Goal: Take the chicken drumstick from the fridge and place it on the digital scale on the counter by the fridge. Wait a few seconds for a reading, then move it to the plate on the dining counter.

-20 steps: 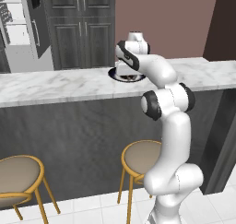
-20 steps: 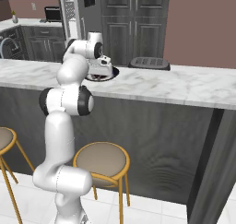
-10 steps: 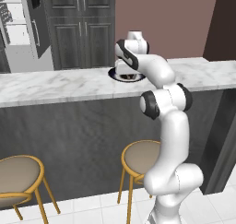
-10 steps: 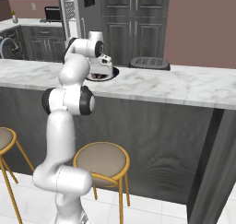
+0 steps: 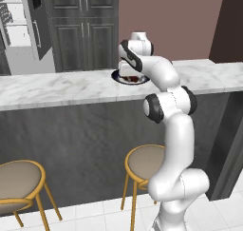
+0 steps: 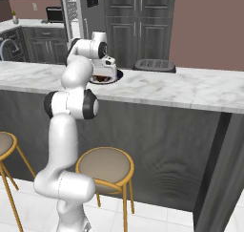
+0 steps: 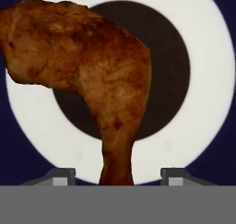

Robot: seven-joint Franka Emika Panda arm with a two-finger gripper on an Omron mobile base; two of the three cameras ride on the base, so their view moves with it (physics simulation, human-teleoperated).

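Observation:
The chicken drumstick (image 7: 92,66) lies on the plate (image 7: 203,80), a dark round dish with a pale ring, on the dining counter (image 5: 57,87). My gripper (image 7: 118,176) hangs just above it, open. Each fingertip (image 7: 63,174) stands clear of the drumstick's narrow end, which points between them. In the left base view the gripper (image 5: 129,73) hovers over the plate (image 5: 118,78) with the drumstick (image 5: 134,78) under it. The right base view shows the same gripper (image 6: 106,71), plate (image 6: 116,76) and drumstick (image 6: 100,78). The fridge (image 5: 28,30) stands open at the back left. The digital scale (image 6: 153,65) sits on the counter behind.
Yellow-legged stools (image 5: 147,161) (image 5: 16,180) stand under the dining counter's front, close to my base. Dark cabinets (image 5: 85,25) cover part of the back wall. A black toaster oven (image 6: 55,14) sits on the far left counter. The marble top (image 6: 190,88) stretches wide to the right of the plate.
The arm has stayed over the plate. The jaws have come apart and let go of the drumstick, which now rests on the plate.

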